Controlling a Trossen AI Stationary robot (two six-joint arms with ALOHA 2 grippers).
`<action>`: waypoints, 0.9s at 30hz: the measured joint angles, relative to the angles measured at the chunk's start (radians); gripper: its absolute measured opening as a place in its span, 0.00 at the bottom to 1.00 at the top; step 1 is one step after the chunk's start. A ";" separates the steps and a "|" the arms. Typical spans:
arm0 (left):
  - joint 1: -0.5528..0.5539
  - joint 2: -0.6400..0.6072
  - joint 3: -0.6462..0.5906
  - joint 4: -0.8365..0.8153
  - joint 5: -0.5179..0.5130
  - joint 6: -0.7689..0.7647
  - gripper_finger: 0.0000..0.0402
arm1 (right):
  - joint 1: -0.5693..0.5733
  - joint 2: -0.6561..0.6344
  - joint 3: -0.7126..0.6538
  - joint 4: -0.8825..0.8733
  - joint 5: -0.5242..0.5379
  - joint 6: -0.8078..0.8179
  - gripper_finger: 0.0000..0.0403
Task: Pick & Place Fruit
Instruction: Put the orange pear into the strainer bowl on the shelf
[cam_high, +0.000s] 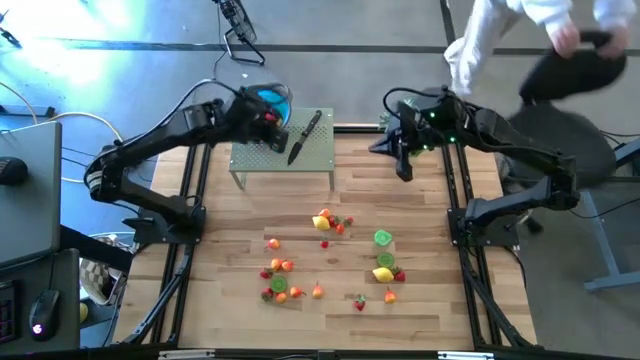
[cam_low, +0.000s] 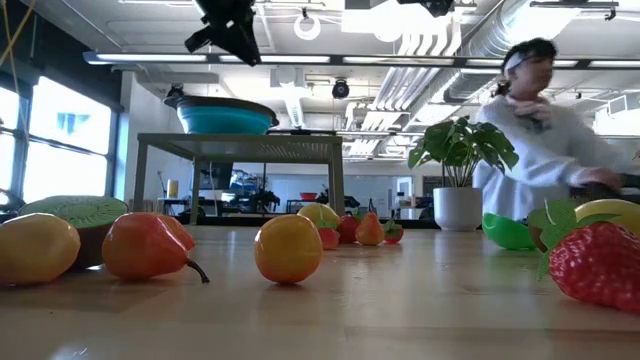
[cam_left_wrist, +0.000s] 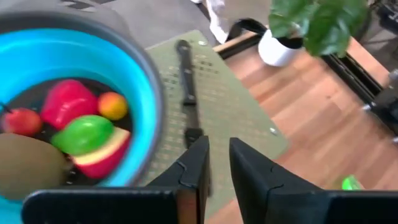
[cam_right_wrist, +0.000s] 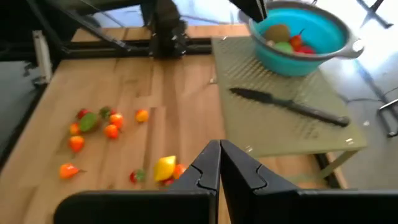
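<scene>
Fruit (cam_left_wrist: 84, 134) partly hidden behind bowl (cam_left_wrist: 146, 93) rim.

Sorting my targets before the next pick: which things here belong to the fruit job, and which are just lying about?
Job:
- loose fruit on the wooden table
- fruit in the bowl
- blue bowl on the green stand
- left gripper beside the bowl

Lying about:
- black-handled knife on the stand
- potted plant

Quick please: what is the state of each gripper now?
Left gripper: nearly closed, holding nothing, beside the blue bowl.
Right gripper: shut, empty.
</scene>
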 joint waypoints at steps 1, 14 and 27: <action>-0.027 0.000 0.000 0.000 -0.015 -0.009 0.14 | 0.013 0.000 0.000 -0.013 0.000 0.008 0.01; -0.435 0.000 -0.251 0.288 -0.195 -0.242 0.05 | 0.259 0.000 -0.015 -0.129 -0.001 0.059 0.01; -0.637 0.000 -0.315 0.215 -0.210 -0.340 0.00 | 0.400 0.000 -0.185 0.135 0.073 0.255 0.01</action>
